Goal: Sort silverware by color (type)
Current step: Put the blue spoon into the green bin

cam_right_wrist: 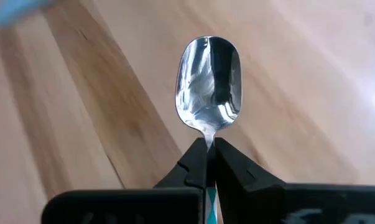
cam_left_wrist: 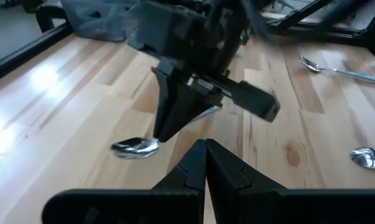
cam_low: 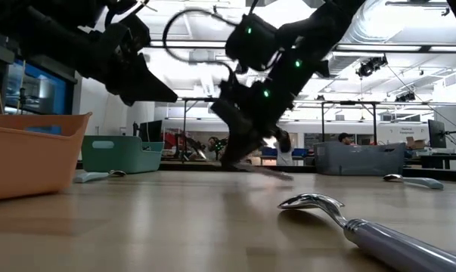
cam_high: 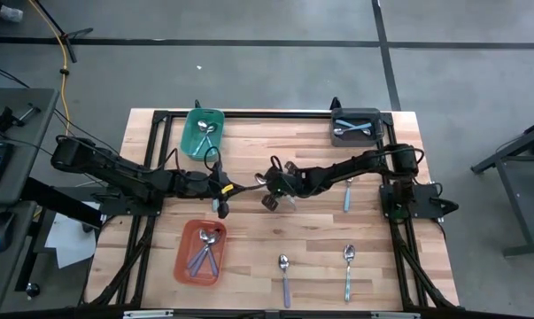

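My right gripper is near the table's middle, shut on a spoon whose shiny bowl sticks out past the fingertips, toward the table's left. A strip of its teal-blue handle shows between the fingers. My left gripper is shut and empty, just left of it and above the table, and faces the right gripper. A light-blue spoon lies on the table below the left gripper. My right gripper pinches the spoon between its two fingers at the thin neck just behind the bowl. The fingers lie along the spoon and slant down from the table's right. The bowl is low over the wood; I cannot tell whether it touches.
A teal bin at far left, a grey bin at far right and an orange bin at near left each hold spoons. Loose spoons lie right of centre and near the front edge.
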Motion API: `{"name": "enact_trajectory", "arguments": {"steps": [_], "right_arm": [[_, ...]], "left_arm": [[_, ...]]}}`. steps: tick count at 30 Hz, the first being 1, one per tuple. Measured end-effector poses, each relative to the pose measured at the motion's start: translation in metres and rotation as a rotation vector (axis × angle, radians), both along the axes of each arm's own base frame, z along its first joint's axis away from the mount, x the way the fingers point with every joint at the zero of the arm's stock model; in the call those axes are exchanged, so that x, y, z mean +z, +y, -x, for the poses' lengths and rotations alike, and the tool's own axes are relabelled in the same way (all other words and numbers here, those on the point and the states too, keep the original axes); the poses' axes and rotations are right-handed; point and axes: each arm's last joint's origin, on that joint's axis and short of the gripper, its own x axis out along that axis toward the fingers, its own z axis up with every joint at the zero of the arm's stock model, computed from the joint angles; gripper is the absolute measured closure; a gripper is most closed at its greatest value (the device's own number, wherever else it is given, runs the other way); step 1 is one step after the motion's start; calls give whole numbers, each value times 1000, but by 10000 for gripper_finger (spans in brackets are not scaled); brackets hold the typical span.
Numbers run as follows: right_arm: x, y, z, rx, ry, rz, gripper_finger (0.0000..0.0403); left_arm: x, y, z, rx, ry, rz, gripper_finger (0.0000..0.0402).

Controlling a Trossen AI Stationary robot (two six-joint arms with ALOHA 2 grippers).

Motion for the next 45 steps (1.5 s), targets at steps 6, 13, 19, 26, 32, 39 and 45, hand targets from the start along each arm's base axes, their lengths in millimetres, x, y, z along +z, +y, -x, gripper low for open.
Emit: {"name": "enact_trajectory", "arguments": {"steps": [6, 13, 19, 26, 32, 39, 45], "right_arm": [[42, -1, 4, 35, -112, 69, 402], [91, 10, 4, 109, -338, 194, 403], [103, 28, 0, 189, -530, 278, 403], [89, 39, 18, 302, -813, 300, 403], [85, 39, 38, 388, -1025, 349, 403], [83, 42, 41, 418, -1020, 406, 403], [84, 48, 42, 436, -1023, 429, 403]], "left_arm": [[4, 0, 0, -8, -27, -18, 401], [8, -1, -2, -45, -70, -22, 395], [11, -5, -3, -115, -101, -18, 349], [21, -8, -7, -139, -215, -88, 270], [20, -4, -16, -175, -311, -123, 229], [18, -3, -36, -200, -437, -60, 220], [20, -7, -54, -262, -474, -54, 221]]}}
